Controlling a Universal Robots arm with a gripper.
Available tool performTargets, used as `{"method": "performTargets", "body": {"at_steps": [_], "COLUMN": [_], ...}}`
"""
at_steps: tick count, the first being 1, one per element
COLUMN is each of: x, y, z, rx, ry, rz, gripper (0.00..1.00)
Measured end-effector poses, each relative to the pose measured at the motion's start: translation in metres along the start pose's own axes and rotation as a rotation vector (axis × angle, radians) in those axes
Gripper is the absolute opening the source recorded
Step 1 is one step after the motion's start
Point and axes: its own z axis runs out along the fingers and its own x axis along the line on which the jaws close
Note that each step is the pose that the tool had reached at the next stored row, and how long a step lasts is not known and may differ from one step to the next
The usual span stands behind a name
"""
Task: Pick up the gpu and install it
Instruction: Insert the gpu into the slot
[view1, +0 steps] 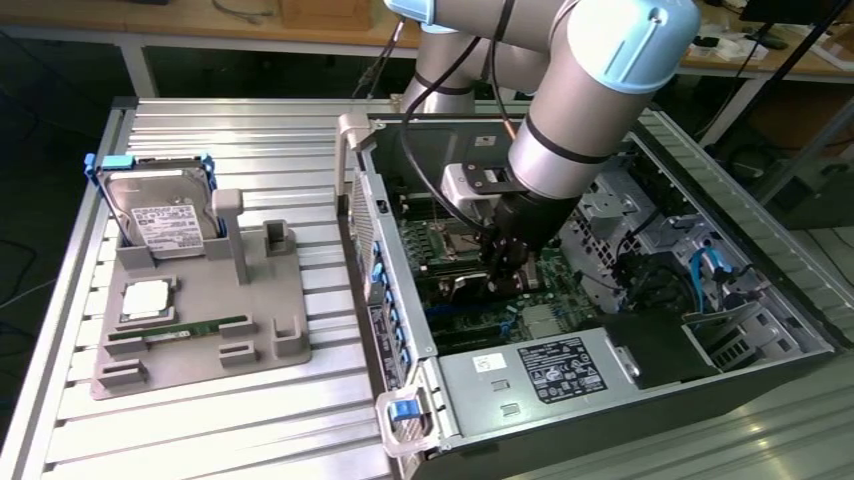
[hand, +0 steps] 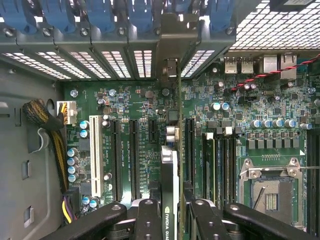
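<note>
installation step in hand: tool (hand: 174, 210) pinches the gpu (hand: 169, 170) edge-on over the motherboard (hand: 125, 102), and seating it would call for squaring its edge with a slot (hand: 189, 150).

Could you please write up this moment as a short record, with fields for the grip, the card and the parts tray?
grip: the gripper is down inside the open computer case, shut on the gpu
card: held on edge over the motherboard, among the expansion slots; seated or not, cannot tell
side tray: the grey tray beside the case holds a hard drive and a RAM stick
</note>
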Motion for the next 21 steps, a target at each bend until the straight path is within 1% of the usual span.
{"method": "performTargets", "body": {"at_steps": [6, 7, 8, 9, 10, 11, 13, 21], "x": [0.0, 0.0, 0.0, 0.0, 0.0, 0.0, 0.0, -0.0005], "y": [0.0, 0.0, -0.0001, -0.0004, -0.0012, -0.0021, -0.0029, -0.003], "z": [0.0, 0.0, 0.0, 0.0001, 0.0001, 0.0, -0.0002, 0.0001], "rx": [0.0001, -0.0003, -0.0021, -0.0052, -0.0104, -0.0189, -0.0247, -0.0247], "ry": [-0.0001, -0.0001, -0.0001, -0.0002, -0.0001, 0.0001, 0.0005, -0.0001], "rz": [0.0, 0.0, 0.0, 0.0, 0.0, 0.001, 0.001, 0.001], "gripper": [0.27, 0.27, 0.27, 0.27, 0.27, 0.27, 0.27, 0.27]}}
